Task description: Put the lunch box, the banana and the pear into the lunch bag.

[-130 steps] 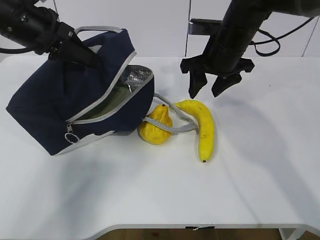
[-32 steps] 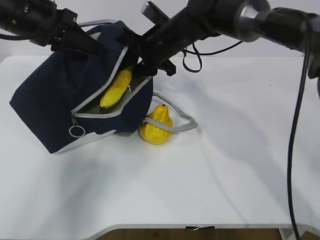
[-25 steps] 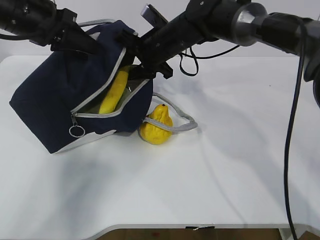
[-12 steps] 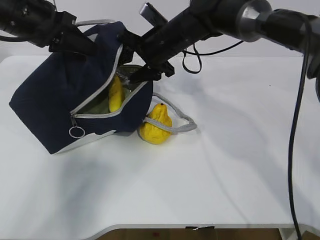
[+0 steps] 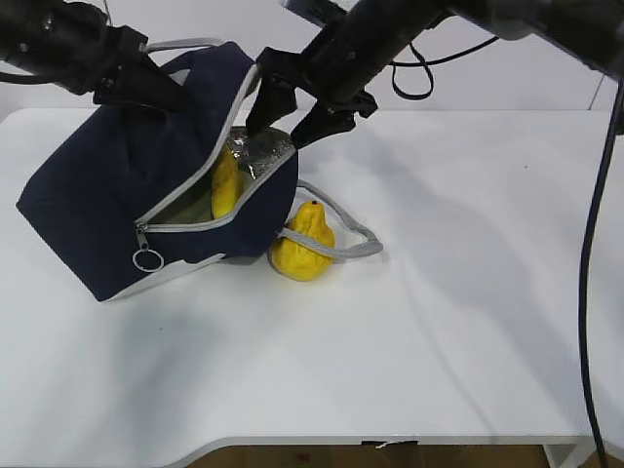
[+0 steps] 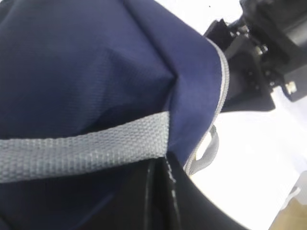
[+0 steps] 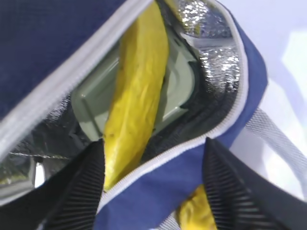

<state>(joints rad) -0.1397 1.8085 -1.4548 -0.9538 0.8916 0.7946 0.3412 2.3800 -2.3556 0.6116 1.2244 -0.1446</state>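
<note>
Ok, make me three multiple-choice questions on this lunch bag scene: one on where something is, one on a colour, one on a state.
1. Where is the pear?
A. On the table beside the lunch bag
B. Inside the bag
C. In a gripper

2. What colour is the lunch box lid inside the bag?
A. Red
B. Pale green
C. Black

3. How is the right gripper?
A. Shut on the banana
B. Shut on the pear
C. Open and empty, above the bag's mouth

Answers:
1 A, the pear sits on the white table against the bag, under its grey strap.
2 B, the right wrist view shows a sage lid under the banana.
3 C, its fingers stand apart with nothing between.
</note>
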